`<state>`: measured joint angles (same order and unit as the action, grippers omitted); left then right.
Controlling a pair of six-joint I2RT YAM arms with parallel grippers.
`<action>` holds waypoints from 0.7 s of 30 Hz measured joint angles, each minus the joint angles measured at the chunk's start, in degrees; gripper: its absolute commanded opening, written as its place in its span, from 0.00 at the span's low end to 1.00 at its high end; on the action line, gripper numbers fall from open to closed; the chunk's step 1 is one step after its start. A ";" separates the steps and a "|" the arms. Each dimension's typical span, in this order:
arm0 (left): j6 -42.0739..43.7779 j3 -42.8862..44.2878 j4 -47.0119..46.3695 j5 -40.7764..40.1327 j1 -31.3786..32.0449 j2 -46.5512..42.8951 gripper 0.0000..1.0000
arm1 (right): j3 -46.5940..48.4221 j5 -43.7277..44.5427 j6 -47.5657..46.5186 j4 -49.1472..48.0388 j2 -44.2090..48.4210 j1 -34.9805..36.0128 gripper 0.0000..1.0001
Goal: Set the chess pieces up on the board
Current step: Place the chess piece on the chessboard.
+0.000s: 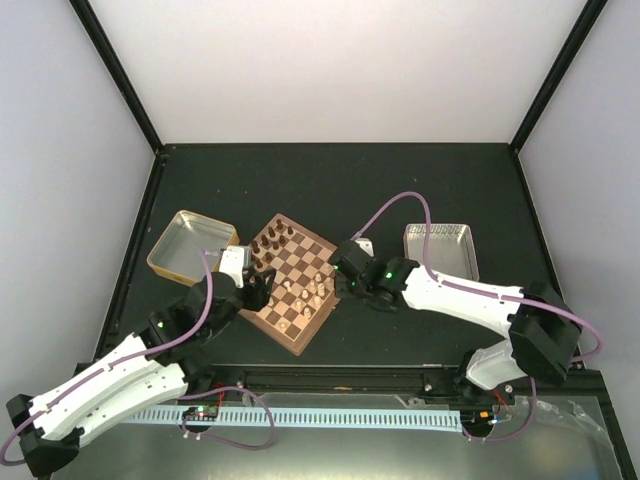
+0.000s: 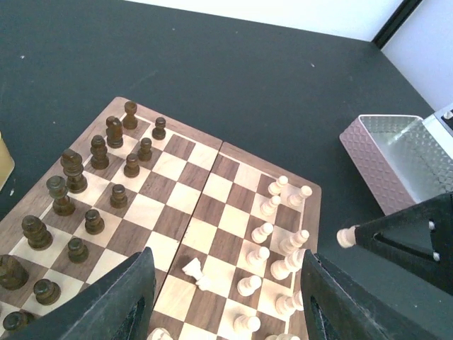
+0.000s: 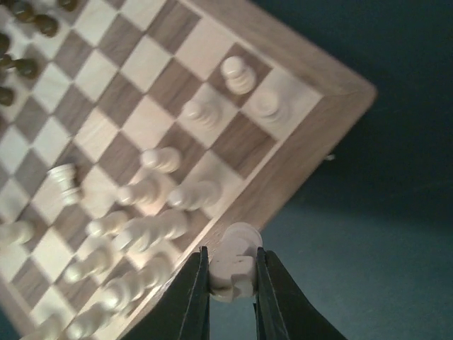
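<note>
Near the middle of the black tabletop (image 1: 330, 185), in the top view, the board (image 1: 283, 325) sits turned so that one corner points at the near edge. Dark chessmen (image 1: 270, 240) stand along its far-left side and pale chessmen (image 1: 310, 290) along its right side. The left gripper (image 1: 262, 288) hangs over the board's left rim, and the right gripper (image 1: 338, 272) is at the right rim. A gold-tan tray (image 1: 190, 245) lies toward the left edge and a pinkish tray (image 1: 440, 250) toward the right edge, both partly covered by the arms and their hoses. White walls enclose the table.

From the left wrist, the left gripper (image 2: 226, 304) is spread wide and holds nothing, its jaws framing the board (image 2: 205, 145). Dark chessmen (image 2: 71, 170) stand in two rows and pale chessmen (image 2: 279, 244) stand opposite. One toppled pale piece (image 2: 196, 273) lies on its side between the rows. Past the rim, the right gripper's tip carries a pale piece (image 2: 346, 236), with the pinkish tray (image 2: 368, 152) behind.

From the right wrist, the right gripper (image 3: 232, 273) is clamped on the pale piece (image 3: 235, 255), right at the outer edge of the board (image 3: 283, 173). Pale chessmen (image 3: 152, 191) crowd the nearest squares.
</note>
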<state>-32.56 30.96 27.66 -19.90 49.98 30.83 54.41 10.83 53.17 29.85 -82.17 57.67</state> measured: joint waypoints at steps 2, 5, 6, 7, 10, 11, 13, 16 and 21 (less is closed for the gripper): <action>-0.28 0.00 0.09 -0.02 -0.11 0.44 0.58 | 0.09 1.57 -0.76 0.33 -1.18 -0.92 0.09; -0.55 0.00 -0.02 0.00 -0.26 0.79 0.58 | 0.90 2.91 -1.99 0.24 -4.13 -1.79 0.09; -0.59 0.00 -0.02 0.02 -0.37 0.85 0.58 | 1.53 3.30 -2.40 0.20 -5.44 -2.01 0.09; -0.63 0.00 -0.07 0.04 -0.48 1.05 0.58 | 2.21 3.56 -2.95 0.11 -6.78 -2.14 0.09; -0.63 0.00 -0.13 0.28 -0.68 1.55 0.58 | 4.09 3.89 -4.13 -0.48 -9.79 -2.38 0.09; -0.63 0.00 -0.13 0.46 -0.83 1.73 0.58 | 4.52 3.96 -4.52 -0.94 -10.54 -2.40 0.09; -0.63 -0.02 -0.15 0.66 -0.90 1.97 0.58 | 4.96 4.02 -5.18 -1.75 -11.45 -2.43 0.09; -0.61 -0.02 -0.24 1.07 -1.18 2.29 0.58 | 5.03 4.02 -5.97 -2.62 -12.00 -2.47 0.09; -0.61 -0.04 -0.37 1.77 -1.62 2.64 0.58 | 5.53 4.02 -6.67 -3.80 -13.60 -2.49 0.10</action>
<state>-33.17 30.92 27.29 -18.13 48.36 33.47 59.94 14.85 46.50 26.04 -95.77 55.18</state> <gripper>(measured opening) 0.578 0.133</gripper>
